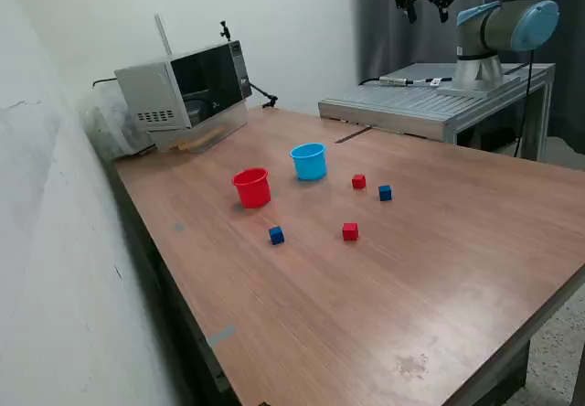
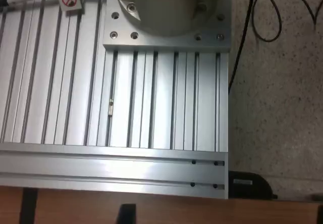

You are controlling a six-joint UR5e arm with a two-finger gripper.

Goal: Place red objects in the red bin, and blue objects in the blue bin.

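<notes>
1. Only the exterior view shows the wooden table [image 1: 439, 269] with cups and cubes; the wrist view shows the slotted aluminium base plate [image 2: 151, 108] and floor.
2. On the table: one red bin [image 1: 251, 187], one blue bin [image 1: 309, 161] just beside it, two red cubes [image 1: 358, 181] [image 1: 350, 231], two blue cubes [image 1: 385, 192] [image 1: 276, 234].
3. The gripper [image 1: 425, 8] hangs high above the base, fingers spread, holding nothing.

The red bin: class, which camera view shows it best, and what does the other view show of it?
The exterior view shows it best: the red bin stands upright on the wooden table, whole and unobstructed, beside the blue bin. The wrist view shows none of it, only the aluminium base plate and floor.
</notes>
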